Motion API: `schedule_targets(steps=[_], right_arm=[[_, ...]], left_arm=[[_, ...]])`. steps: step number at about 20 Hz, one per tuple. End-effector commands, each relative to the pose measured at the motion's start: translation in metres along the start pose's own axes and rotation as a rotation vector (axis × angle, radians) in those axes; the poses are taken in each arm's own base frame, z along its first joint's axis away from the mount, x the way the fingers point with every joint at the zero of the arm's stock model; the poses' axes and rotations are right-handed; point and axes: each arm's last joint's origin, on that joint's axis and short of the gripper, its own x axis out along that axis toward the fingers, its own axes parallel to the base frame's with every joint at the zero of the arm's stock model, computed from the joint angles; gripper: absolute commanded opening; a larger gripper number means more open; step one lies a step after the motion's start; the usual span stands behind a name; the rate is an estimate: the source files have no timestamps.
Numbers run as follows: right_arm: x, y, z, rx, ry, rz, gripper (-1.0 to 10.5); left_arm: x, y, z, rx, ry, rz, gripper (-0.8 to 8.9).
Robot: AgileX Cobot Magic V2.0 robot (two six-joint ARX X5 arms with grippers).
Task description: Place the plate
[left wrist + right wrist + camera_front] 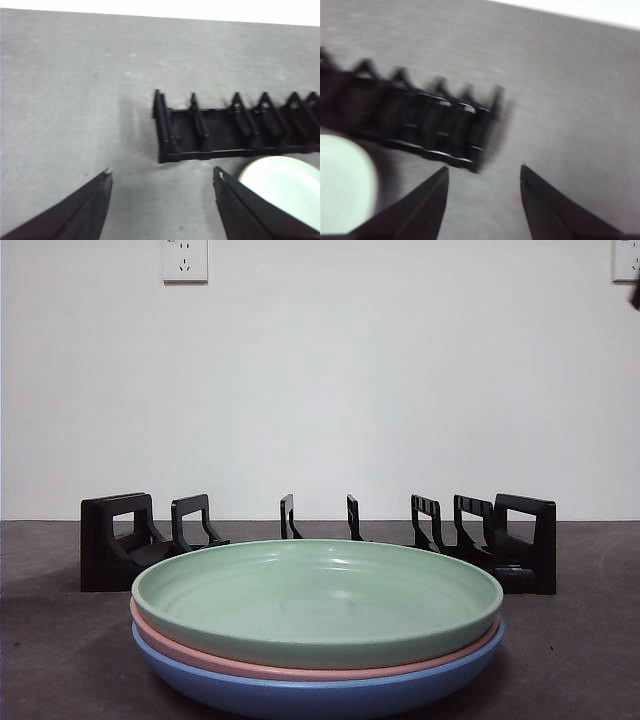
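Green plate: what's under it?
Under the green plate sits a pink plate, then a blue plate at the bottom. Only their rims show; their insides are covered.

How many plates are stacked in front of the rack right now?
3, in one stack on the table before the black plate rack: green plate on top, pink plate in the middle, blue plate at the bottom. The stack's bottom is cropped, so another could be hidden.
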Motion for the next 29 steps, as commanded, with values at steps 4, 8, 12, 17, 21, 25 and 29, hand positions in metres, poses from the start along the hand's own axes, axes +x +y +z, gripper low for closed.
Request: schedule_targets(steps=[4, 8, 12, 17, 21, 25, 29], right_arm=[[-0.002, -0.003, -0.003, 0.025, 0.04, -0.021, 0.2], [-0.003, -0.003, -0.003, 0.025, 0.045, -0.001, 0.2], [-0.004, -0.003, 0.0, 0.027, 0.001, 0.001, 0.2], [-0.004, -0.003, 0.001, 0.027, -0.004, 0.001, 0.2], [-0.004, -0.003, 0.001, 0.027, -0.004, 0.001, 0.2], [-0.004, -0.003, 0.001, 0.027, -0.004, 0.001, 0.2], [-0.004, -0.003, 0.001, 0.027, -0.004, 0.001, 0.2]], left_arm=[[0.005, -0.003, 0.004, 0.014, 0.013, 0.008, 0.03], [0.003, -0.002, 0.003, 0.005, 0.007, 0.005, 0.07], [0.002, -0.001, 0.003, 0.004, 0.003, 0.004, 0.07], [0.003, 0.0, -0.001, 0.071, -0.017, 0.005, 0.07], [0.037, 0.014, -0.048, 0.046, -0.229, 0.063, 0.07], [0.07, 0.033, -0.097, 0.025, -0.344, 0.122, 0.07], [0.09, 0.043, -0.127, 0.012, -0.383, 0.086, 0.07]])
